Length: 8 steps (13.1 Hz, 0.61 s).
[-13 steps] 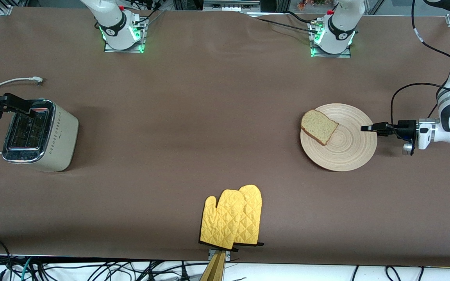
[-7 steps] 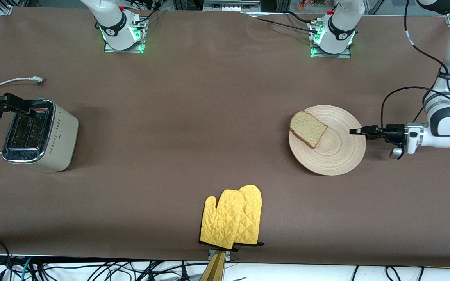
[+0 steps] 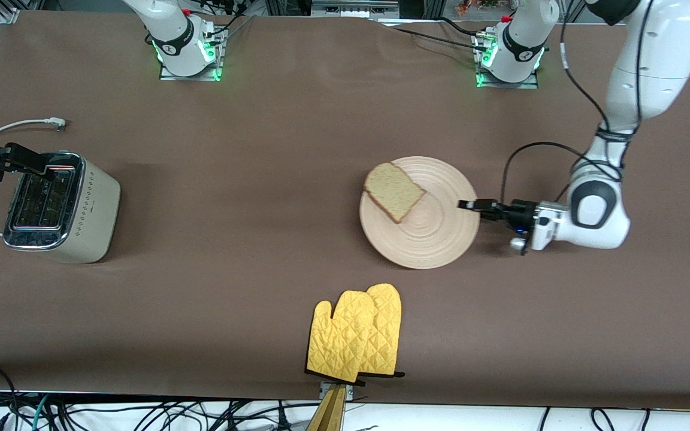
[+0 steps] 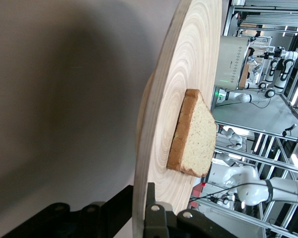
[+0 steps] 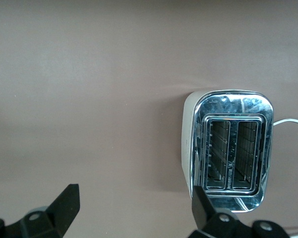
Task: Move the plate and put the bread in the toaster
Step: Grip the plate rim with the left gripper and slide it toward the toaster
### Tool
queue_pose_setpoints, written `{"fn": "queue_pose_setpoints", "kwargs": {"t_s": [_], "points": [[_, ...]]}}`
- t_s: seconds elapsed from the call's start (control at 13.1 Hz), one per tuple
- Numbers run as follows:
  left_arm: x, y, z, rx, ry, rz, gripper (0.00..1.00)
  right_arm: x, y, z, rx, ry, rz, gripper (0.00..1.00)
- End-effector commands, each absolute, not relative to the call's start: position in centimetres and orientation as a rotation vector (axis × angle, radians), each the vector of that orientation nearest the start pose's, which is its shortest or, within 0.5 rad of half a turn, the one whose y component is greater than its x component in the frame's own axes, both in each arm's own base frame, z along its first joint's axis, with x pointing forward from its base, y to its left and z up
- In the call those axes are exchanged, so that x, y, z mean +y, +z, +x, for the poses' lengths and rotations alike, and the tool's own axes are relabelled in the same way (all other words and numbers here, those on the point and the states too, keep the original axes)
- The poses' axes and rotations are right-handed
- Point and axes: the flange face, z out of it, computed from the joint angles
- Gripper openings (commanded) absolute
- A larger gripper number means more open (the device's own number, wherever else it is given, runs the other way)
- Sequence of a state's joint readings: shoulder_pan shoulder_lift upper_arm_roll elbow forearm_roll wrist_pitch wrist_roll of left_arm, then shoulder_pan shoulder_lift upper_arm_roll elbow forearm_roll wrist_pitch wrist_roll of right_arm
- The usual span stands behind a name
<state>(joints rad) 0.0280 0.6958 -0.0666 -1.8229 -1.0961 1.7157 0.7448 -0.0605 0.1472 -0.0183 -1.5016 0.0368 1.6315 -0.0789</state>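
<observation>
A yellow mitt (image 3: 356, 339) lies at the table's near edge. Farther back at mid-table, the left gripper (image 3: 468, 205) clamps the rim of the plate (image 3: 435, 236), which carries the bread (image 3: 394, 191). At the right arm's end, the right gripper (image 3: 45, 169) hangs spread apart over the toaster (image 3: 60, 208).

Light: bright, even, overhead; soft shadow beside the toaster (image 3: 60, 206)
Glare: chrome top mirrors
Focus: sharp
</observation>
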Motion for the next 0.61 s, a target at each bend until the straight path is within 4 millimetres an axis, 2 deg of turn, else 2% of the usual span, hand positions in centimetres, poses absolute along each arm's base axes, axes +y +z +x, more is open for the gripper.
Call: {"fn": "queue_pose_setpoints", "kwargs": {"t_s": [0.0,0.15,0.31,0.38,0.53], "points": [[-17.8,16.3,57.5,-0.069,-0.372,1.921,0.00,-4.5,58.2,60.1,0.012,0.019,-3.089,1.00],[-23.6,15.7,56.4,-0.063,-0.368,1.966,0.00,-4.4,58.2,60.1,0.009,0.019,-3.089,1.00],[-27.5,15.1,55.1,-0.028,-0.369,1.970,0.00,-4.4,58.2,60.1,0.009,0.019,-3.089,1.00],[-28.9,14.6,54.6,-0.008,-0.372,1.968,0.00,-4.4,58.2,60.1,0.009,0.019,-3.089,1.00],[-30.4,13.8,53.9,0.014,-0.367,1.976,0.00,-4.4,58.2,60.1,0.007,0.019,-3.089,1.00]]}}
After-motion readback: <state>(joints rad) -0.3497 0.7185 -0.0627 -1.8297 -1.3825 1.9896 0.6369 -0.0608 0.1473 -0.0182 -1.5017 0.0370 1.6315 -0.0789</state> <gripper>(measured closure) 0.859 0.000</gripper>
